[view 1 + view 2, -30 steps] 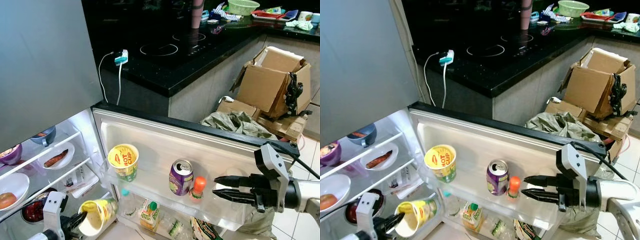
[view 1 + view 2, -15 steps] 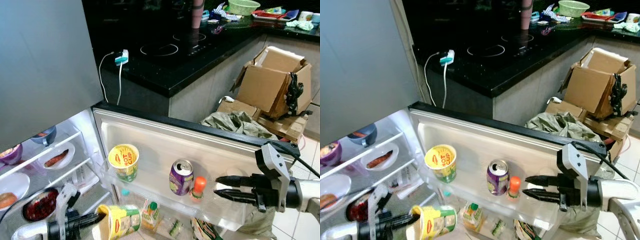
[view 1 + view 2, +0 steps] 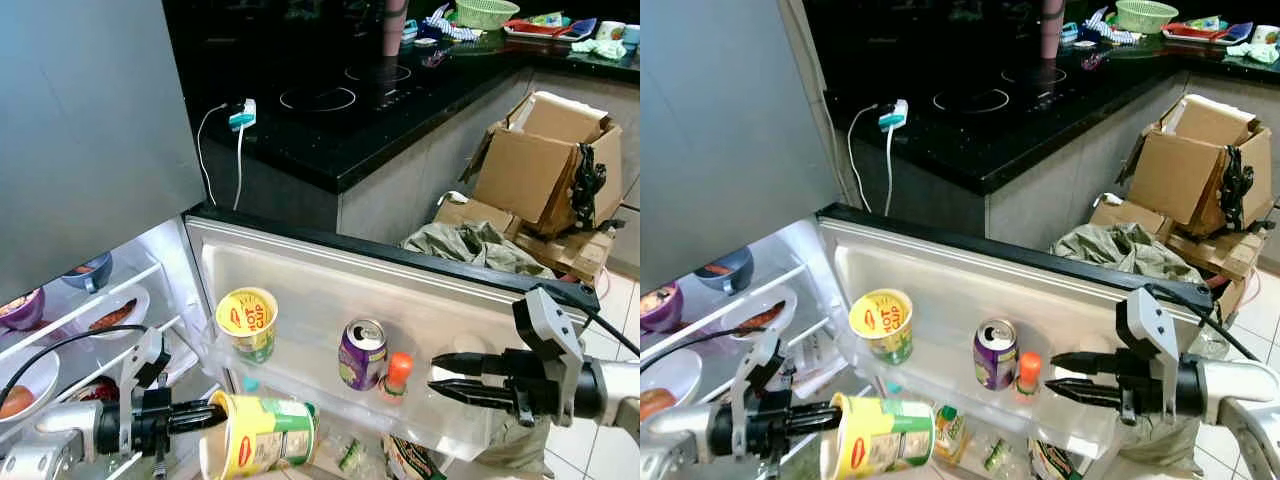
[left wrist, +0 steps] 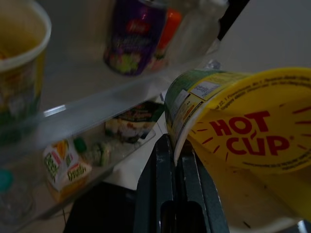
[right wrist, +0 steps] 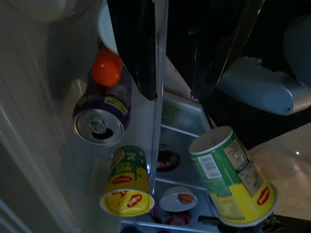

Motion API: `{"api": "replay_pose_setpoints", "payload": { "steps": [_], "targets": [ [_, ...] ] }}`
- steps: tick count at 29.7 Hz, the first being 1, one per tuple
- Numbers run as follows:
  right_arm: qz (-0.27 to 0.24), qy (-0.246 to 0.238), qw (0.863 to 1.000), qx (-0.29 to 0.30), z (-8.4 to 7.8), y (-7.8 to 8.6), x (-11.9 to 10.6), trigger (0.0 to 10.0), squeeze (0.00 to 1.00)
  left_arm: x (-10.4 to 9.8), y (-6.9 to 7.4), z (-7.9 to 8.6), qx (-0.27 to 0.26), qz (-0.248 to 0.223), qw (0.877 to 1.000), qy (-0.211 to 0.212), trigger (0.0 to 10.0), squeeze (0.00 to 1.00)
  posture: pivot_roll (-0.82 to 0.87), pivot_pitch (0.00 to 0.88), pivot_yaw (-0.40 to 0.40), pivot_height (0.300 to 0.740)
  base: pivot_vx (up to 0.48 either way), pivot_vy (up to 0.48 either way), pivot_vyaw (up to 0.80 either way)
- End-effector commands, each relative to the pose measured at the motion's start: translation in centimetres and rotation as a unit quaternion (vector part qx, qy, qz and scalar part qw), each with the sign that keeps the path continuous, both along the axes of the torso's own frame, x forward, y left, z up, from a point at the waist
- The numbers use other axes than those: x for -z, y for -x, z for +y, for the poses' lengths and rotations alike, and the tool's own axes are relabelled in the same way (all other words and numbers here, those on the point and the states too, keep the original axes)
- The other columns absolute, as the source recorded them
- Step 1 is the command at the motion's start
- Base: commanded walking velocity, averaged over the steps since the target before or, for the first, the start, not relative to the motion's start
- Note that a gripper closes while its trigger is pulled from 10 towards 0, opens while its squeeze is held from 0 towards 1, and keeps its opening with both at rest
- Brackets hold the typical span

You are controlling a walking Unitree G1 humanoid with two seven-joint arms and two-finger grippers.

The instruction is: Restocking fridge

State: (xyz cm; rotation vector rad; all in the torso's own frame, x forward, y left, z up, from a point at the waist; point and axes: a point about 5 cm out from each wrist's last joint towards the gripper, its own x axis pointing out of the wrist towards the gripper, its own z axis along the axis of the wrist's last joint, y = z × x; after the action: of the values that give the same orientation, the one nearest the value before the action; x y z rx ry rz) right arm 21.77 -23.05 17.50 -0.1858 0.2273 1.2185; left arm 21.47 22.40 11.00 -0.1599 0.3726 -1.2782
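The noodle cup (image 3: 262,449) I pinch in my black left gripper (image 3: 212,414) is yellow with red "HOT CUP" lettering and a green band. Its twin cup (image 3: 247,322) on the white door shelf (image 3: 330,395) matches. Beside it stand a purple can (image 3: 361,354) and an orange-capped bottle (image 3: 396,377).

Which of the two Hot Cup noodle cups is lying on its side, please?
The noodle cup held by the left gripper lies on its side; the other noodle cup stands upright on the door shelf.

Home kitchen (open fridge (image 3: 330,300), black induction hob (image 3: 340,95))
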Motion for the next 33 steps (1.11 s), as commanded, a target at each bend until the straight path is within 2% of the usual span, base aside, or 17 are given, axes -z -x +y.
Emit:
{"api": "replay_pose_setpoints", "payload": {
  "steps": [1, 6, 12, 20, 29, 30, 33],
  "targets": [
    [-0.004, -0.001, 1.000, -0.009, 0.1, 0.2, -0.5, 10.0, 0.00, -1.3, -0.2, 0.3, -0.001, -0.009, 1.000, -0.005, 10.0, 0.00, 0.01, 0.000, 0.039, 0.740, 0.000, 0.000, 0.00],
    [-0.006, 0.000, 1.000, -0.008, 0.1, 0.1, -0.5, 10.0, 0.00, -3.6, -1.0, -0.7, 0.000, -0.047, 0.999, -0.016, 10.0, 0.00, 0.01, 0.000, 0.039, 0.740, 0.000, 0.000, 0.00],
    [-0.007, 0.000, 1.000, -0.006, 0.1, 0.1, -0.5, 10.0, 0.00, -5.2, -1.8, -1.3, -0.018, -0.055, 0.998, -0.022, 10.0, 0.00, 0.01, 0.000, 0.041, 0.740, 0.000, 0.000, 0.00],
    [-0.008, 0.000, 1.000, -0.003, 0.1, 0.1, -0.5, 10.0, 0.00, -6.4, -3.8, -2.4, -0.082, -0.069, 0.993, -0.058, 10.0, 0.00, 0.01, 0.000, 0.041, 0.740, 0.000, 0.000, 0.00],
    [-0.008, 0.000, 1.000, -0.001, 0.1, 0.1, -0.5, 10.0, 0.00, -7.4, -5.0, -4.4, -0.099, -0.068, 0.990, -0.068, 10.0, 0.00, 0.01, 0.000, 0.041, 0.740, 0.000, 0.000, 0.00],
    [-0.009, 0.000, 1.000, 0.000, 0.1, 0.1, -0.6, 10.0, 0.00, -7.6, -5.7, -5.1, -0.109, -0.067, 0.989, -0.080, 10.0, 0.00, 0.01, 0.000, 0.041, 0.740, 0.000, 0.000, 0.00],
    [-0.009, 0.000, 1.000, 0.000, 0.1, 0.1, -0.6, 10.0, 0.00, -7.7, -6.1, -5.5, -0.116, -0.067, 0.987, -0.091, 10.0, 0.00, 0.01, 0.000, 0.041, 0.740, 0.000, 0.000, 0.00]
  ]
}}
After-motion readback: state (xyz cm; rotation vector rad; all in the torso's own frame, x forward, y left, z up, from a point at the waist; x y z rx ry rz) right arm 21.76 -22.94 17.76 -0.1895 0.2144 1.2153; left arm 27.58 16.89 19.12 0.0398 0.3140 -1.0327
